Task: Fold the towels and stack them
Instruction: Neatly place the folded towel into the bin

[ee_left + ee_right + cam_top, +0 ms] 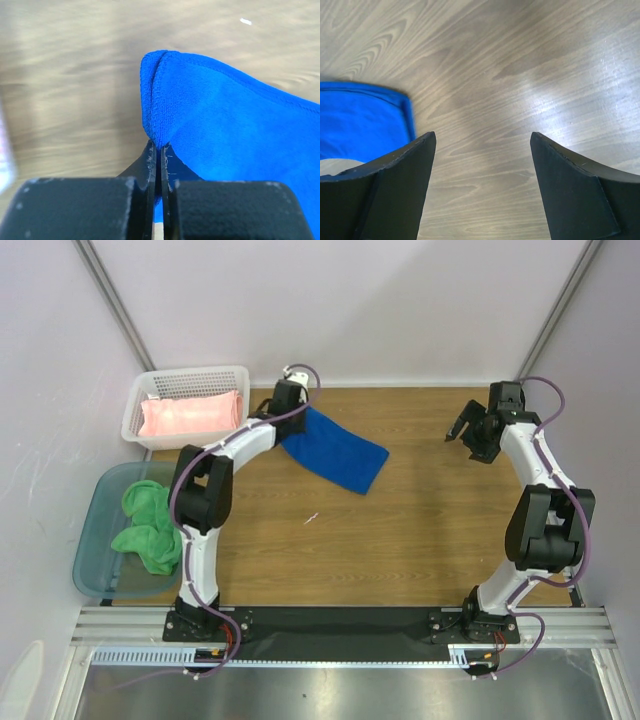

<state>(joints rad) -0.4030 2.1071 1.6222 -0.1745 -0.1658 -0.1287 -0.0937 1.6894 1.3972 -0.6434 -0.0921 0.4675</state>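
Observation:
My left gripper (289, 412) (159, 148) is shut on a folded corner of the royal blue towel (340, 452) (230, 135), lifted off the wooden table at the far left-centre. The rest of the blue towel trails to the right, down onto the table. The pale pink towel (192, 415) lies folded in the white basket (185, 373). In the teal tub (93, 540) the bright green towel (148, 525) lies crumpled. At the far right my right gripper (458, 428) (482, 136) stands open over bare wood, and the blue towel's edge (360, 120) shows to its left.
The basket sits in the far left corner with the tub just in front of it, at the table's left edge. A small white scrap (312, 518) (245, 21) lies mid-table. Pale walls close in the back and both sides.

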